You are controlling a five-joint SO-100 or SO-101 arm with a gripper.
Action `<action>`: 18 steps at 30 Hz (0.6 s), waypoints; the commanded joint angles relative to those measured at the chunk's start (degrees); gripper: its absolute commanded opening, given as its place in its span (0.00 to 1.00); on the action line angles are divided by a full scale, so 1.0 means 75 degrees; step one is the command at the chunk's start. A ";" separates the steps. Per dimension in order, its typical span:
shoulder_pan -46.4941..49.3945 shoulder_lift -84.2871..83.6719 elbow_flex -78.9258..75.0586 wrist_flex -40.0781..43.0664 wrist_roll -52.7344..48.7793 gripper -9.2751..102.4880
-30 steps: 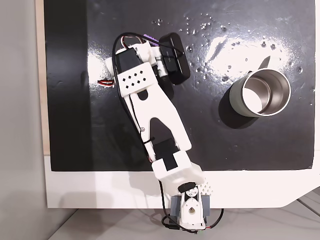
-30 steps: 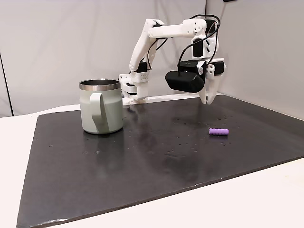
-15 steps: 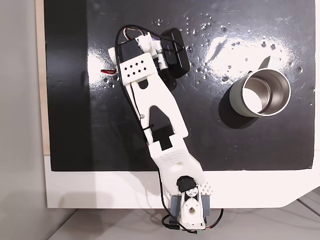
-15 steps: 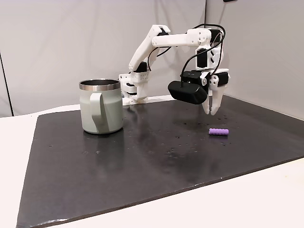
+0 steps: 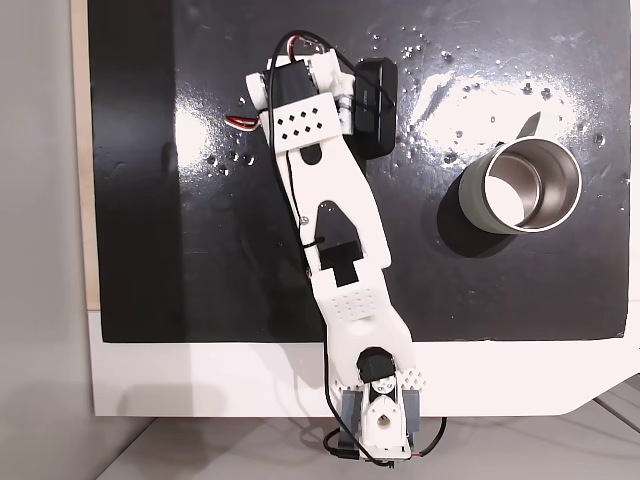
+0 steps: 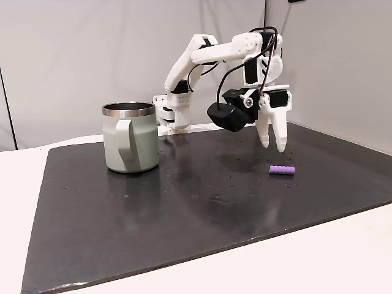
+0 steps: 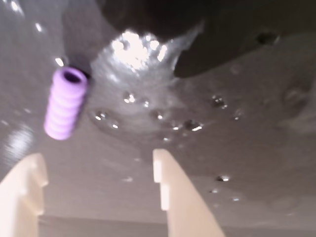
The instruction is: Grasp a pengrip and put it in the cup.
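arm [image 5: 330,215]: white, reaching up across the black mat [image 5: 130,200]
cup [image 5: 522,186]: upright at right (mouth open)
gripper: probably beneath the wrist

I see a glossy black mat [image 6: 184,202] on a white table [image 6: 343,257], speckled with droplets and glare. Plain grey walls [image 6: 79,55] stand behind it, meeting at a corner.

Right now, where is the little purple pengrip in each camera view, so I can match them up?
Fixed view from above: hidden, probably under the arm's wrist.
Fixed view from the side: the pengrip lies flat, right of centre, just below the open jaws.
Wrist view: upper left, lying ahead of the open jaws.
Shared landmark: the black mat, speckled with shiny droplets.
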 commanded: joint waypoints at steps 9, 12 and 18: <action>0.0305 -0.0387 -0.1148 -0.0246 0.1195 0.28; 0.0316 -0.0492 -0.1301 -0.0293 0.1395 0.28; 0.0305 -0.0879 -0.1676 -0.0434 0.1688 0.28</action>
